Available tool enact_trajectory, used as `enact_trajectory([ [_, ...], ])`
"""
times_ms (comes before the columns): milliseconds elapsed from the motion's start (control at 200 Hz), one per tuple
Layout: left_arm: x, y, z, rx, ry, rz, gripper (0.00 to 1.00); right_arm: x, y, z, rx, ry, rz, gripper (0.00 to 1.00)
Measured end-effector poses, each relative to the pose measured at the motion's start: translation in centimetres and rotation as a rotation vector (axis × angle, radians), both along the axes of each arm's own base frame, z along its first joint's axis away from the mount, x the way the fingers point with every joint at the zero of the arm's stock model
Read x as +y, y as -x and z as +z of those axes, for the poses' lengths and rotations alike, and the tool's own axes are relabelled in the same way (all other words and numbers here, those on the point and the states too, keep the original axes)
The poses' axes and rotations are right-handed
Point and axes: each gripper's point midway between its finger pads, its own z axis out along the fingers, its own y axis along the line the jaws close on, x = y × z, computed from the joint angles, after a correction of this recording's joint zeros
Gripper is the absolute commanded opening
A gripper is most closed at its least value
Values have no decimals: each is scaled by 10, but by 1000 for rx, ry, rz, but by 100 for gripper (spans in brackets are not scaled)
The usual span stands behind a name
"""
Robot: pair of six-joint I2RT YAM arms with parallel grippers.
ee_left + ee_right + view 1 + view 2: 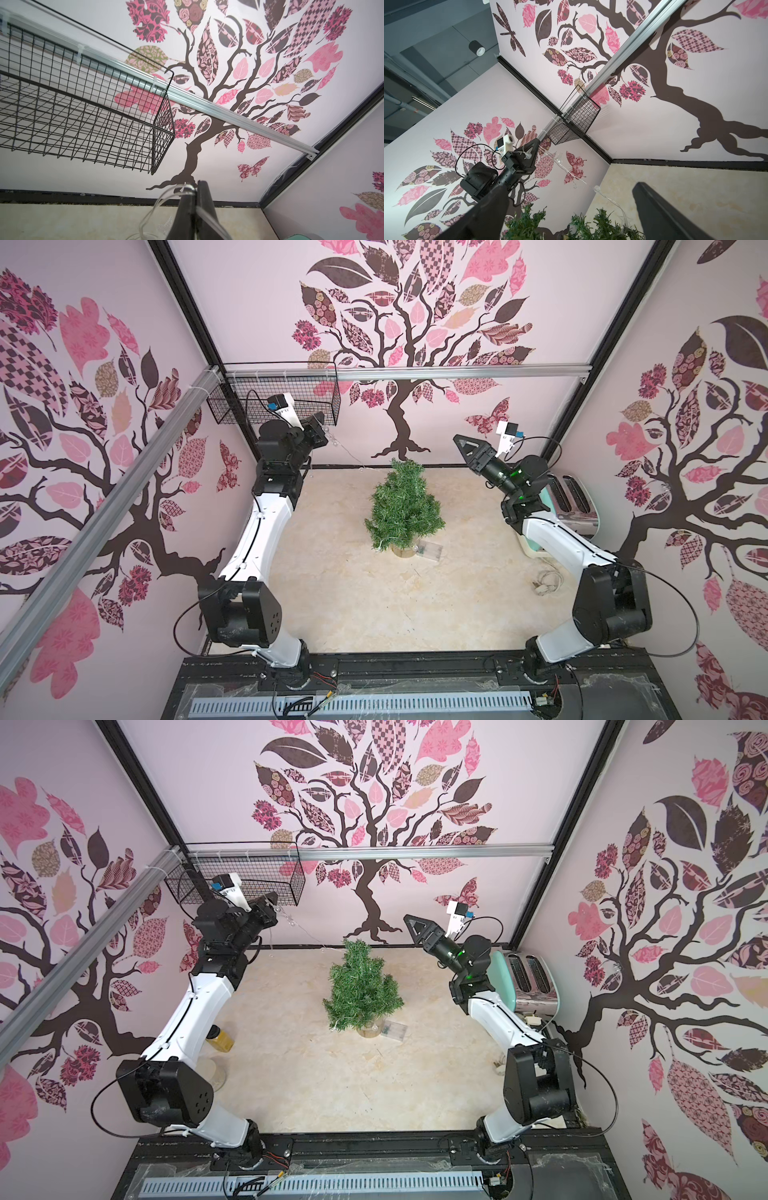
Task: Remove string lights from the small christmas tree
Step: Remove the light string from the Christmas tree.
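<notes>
The string lights (596, 188) are a hair-thin silvery wire with small clear bulbs. It runs slack from the tip of the small christmas tree (401, 502) up to the left gripper (195, 184) at the upper left of both top views. That gripper's jaws are pressed together, pinching a loop of the wire. More wire shows among the lower branches, and its clear rectangular box (430, 551) lies on the counter (353, 601), just beside the tree's round tan base. The bushy green tree stands upright at mid-frame. The right gripper (463, 443), right of centre, is raised and spread wide, holding nothing.

The counter is pale beige with marbling. The walls are pale pink with brown-and-pink tree and butterfly decals. A black wire basket (232, 406) hangs from an aluminium rail (457, 371), and a mint-and-chrome toaster (575, 497) stands at the right edge.
</notes>
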Motion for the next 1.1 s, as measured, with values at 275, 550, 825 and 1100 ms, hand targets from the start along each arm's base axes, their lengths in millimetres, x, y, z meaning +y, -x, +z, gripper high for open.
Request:
enact_trajectory([
  [275,18,28,25,-29,-19,94,0,-7,26,17,-55,27,-27,100],
  [550,45,46,32,-27,-45,242,0,-9,29,10,-41,45,-44,100],
  [825,76,66,41,-36,-55,392,0,-13,40,23,-74,46,-58,99],
  [1100,92,74,44,-34,-67,484,0,-15,45,27,-84,43,-70,100],
])
